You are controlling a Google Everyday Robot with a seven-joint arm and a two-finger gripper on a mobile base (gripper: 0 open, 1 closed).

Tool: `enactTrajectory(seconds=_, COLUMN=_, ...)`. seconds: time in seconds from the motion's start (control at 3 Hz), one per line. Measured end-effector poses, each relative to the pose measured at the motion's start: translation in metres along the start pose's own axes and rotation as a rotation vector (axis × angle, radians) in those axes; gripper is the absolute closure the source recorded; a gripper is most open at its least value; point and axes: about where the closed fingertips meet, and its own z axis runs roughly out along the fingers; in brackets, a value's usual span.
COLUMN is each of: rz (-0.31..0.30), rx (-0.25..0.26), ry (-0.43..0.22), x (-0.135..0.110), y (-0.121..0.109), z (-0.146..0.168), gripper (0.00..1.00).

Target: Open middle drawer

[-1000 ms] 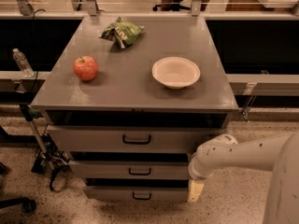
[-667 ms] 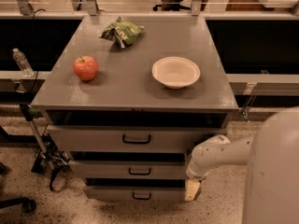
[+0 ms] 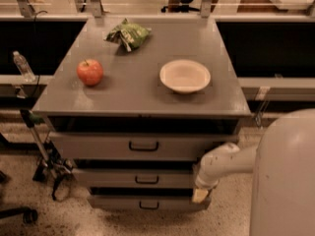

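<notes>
Up on the counter (image 3: 138, 100): apple (image 3: 90, 72) at left, green chip bag (image 3: 127, 34) behind it, white bowl (image 3: 184, 75) further right. The middle drawer (image 3: 108, 179) sits lower centre and looks shut, black handle (image 3: 146, 180) untouched. The end effector (image 3: 201, 194) hangs off the drawer's right end, just below it; can't tell if it's clenched or released. Looks like the approach step to me. Next it'd need to be fully closed, right where it is.

The arm (image 3: 224, 161) hides the right end of the middle drawer (image 3: 140, 179). The gripper (image 3: 201, 195) sits low by the bottom drawer (image 3: 140, 204). The robot's body (image 3: 285, 181) is cut off at right.
</notes>
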Motion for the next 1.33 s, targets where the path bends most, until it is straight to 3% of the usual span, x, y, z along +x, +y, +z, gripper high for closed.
enactTrajectory(seconds=0.33, rz=0.000, rx=0.000, ry=0.000, x=0.000, y=0.004, z=-0.001, gripper=0.57)
enactTrajectory(seconds=0.67, rz=-0.013, rx=0.003, ry=-0.006, x=-0.002, y=0.005, z=0.004, gripper=0.88)
enactTrajectory(seconds=1.0, rz=-0.048, rx=0.010, ry=-0.015, x=-0.015, y=0.027, z=-0.009, gripper=1.00)
enactTrajectory(seconds=1.33, rz=-0.054, rx=0.006, ry=-0.013, x=-0.014, y=0.029, z=-0.006, gripper=1.00)
